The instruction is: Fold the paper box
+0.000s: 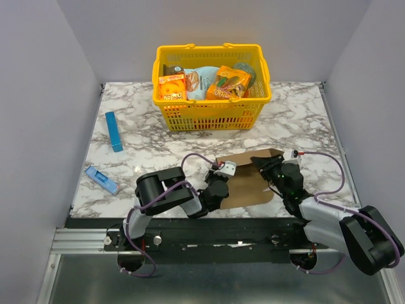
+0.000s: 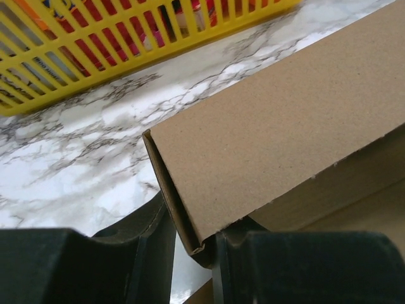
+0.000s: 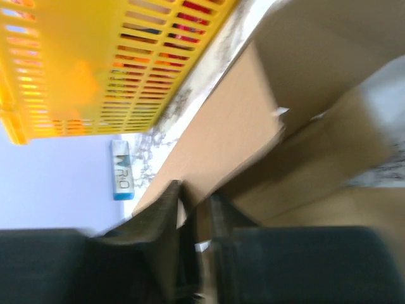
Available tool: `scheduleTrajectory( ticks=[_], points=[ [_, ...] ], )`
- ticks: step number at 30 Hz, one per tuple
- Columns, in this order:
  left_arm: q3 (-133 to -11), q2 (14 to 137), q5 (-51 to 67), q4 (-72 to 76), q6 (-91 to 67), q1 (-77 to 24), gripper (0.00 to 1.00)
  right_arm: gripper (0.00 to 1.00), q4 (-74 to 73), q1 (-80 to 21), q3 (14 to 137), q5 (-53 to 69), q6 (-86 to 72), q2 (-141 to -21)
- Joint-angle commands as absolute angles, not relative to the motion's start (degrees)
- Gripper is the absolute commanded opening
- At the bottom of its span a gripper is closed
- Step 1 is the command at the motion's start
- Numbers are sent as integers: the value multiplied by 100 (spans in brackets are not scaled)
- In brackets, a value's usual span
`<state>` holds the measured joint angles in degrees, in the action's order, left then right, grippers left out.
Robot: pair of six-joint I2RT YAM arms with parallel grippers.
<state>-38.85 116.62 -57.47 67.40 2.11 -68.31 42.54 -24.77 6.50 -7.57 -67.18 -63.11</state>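
Two sides of the paper box (image 1: 250,183) near the basket (image 1: 209,113) are taken: left pincer (image 2: 195,244) clamped, right pincer (image 3: 197,218) slightly parted; the fold may be sprung.

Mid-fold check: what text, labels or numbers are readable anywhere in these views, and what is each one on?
"WRiO", as best it reads through the blur: on the slim blue box, right wrist view.
Printing on the orange snack boxes in the yellow basket: too small to read.
On the paper box: none, plain brown card.
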Motion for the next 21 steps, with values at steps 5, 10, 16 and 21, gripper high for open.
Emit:
scheduleTrajectory(
  ticks=[5, 10, 16, 21],
  points=[
    [-3243, 11119, -5986, 6303, 405, -6636, 53, 59, 2603, -2373, 967, -1275, -5687, -5512],
    [-3147, 10873, -5713, 6126, 202, -6627, 84, 70, 2251, -2373, 1177, -880, -5397, -5107],
    [-2918, 10197, -5634, 5731, -148, -6627, 96, 76, 1600, -2373, 1371, -650, -4791, -4352],
    [-2655, 9063, -4978, 4713, -955, -6479, 99, 83, 1055, -2364, 1590, -834, -4140, -3859]
  ],
)
